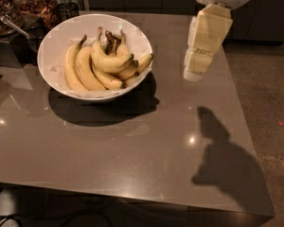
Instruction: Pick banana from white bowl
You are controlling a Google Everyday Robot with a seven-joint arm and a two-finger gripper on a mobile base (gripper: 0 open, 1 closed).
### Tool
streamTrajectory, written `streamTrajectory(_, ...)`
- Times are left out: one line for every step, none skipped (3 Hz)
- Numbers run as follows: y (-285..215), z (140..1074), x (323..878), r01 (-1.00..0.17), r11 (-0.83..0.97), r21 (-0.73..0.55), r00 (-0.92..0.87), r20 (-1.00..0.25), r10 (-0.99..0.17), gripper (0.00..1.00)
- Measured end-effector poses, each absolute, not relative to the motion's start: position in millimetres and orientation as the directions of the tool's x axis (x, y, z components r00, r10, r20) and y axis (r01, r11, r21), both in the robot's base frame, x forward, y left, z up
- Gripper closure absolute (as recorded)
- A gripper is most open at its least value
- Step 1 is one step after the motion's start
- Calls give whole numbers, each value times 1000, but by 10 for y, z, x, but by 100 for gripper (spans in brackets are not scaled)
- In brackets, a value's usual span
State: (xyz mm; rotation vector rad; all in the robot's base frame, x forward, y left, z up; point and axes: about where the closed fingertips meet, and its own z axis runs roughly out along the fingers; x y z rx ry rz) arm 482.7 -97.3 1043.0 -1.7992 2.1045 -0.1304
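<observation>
A large white bowl (57, 46) stands on the grey table at the back left. It holds several curved yellow bananas (106, 63) with dark tips and brownish stems that point to the far side. My gripper (195, 72) hangs above the table to the right of the bowl, roughly a bowl's half-width from its rim. It points down and is clear of the bowl and the bananas. It holds nothing that I can see.
The grey table (132, 145) reaches to a front edge at the bottom and a right edge near my arm's shadow (222, 160). Jars of dark snacks (35, 4) and a dark box (9, 46) stand at the back left behind the bowl.
</observation>
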Motion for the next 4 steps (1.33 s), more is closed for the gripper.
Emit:
streamTrajectory(-646,10490,4822,-925,168,-341,-93,-225,-970,0)
streamTrajectory(-279,10463,4823,-930,142,-339,-73,-209,-975,0)
streamTrajectory(47,10402,4815,-943,79,-322,-20,-183,-983,0)
streamTrajectory(74,10486,4819,-933,87,-350,-14,-207,-978,0)
